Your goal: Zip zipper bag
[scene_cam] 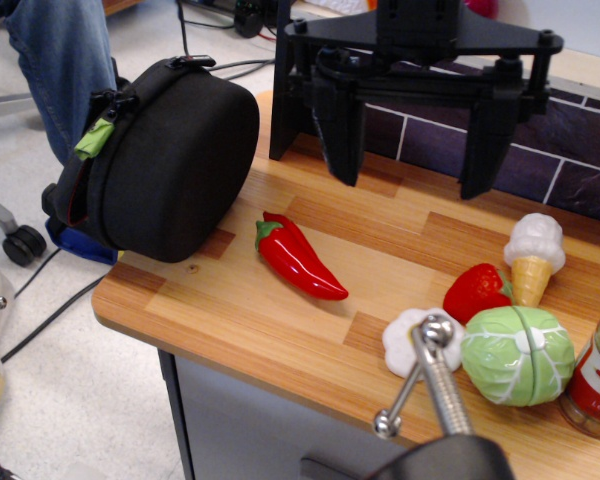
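The zipper bag point(170, 160) stands on edge at the table point(280, 310) corner, green pull tab point(94, 138) exposed leftward for reach; the gripper point(420, 150), right of it, hangs spread and empty.

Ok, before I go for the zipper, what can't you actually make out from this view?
- Zipper bag: its far side and most of the zipper track face away; only the green pull tab shows. How far it is zipped is unclear.
- Bottle: cut off by the right edge, label too blurred to read.
- Gripper: open, its top cut off by the upper edge.
- Clamp: blurred, hiding part of the white toy.
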`<state>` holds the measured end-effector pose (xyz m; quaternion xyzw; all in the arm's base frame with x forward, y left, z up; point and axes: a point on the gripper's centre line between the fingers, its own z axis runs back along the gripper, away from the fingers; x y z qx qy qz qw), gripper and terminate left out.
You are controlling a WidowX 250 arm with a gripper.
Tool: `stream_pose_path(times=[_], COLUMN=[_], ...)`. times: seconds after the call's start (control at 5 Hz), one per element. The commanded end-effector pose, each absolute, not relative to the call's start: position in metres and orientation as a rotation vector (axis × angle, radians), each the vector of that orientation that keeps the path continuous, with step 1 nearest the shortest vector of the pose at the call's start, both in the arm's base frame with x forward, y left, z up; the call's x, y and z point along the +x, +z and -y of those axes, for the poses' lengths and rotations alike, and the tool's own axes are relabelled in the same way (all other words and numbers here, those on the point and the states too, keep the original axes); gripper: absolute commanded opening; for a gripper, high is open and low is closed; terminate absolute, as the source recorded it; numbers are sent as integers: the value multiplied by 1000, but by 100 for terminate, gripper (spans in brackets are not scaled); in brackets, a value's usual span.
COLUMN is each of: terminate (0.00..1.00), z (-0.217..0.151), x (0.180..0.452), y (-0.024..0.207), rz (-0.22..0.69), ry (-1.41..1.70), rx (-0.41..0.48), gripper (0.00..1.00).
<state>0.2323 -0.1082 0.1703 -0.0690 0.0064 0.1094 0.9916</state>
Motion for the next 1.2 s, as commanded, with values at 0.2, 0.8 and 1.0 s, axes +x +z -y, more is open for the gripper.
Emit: stream_pose_path(times=[0.2,0.8,1.0], terminate=[0,0,0], z=[70,-62,-90], x=[230,240,245], y=[182,200,180], rz=[-15,-21,19], ry=[188,39,0], rx=[-131,-59,11], gripper=[100,100,100])
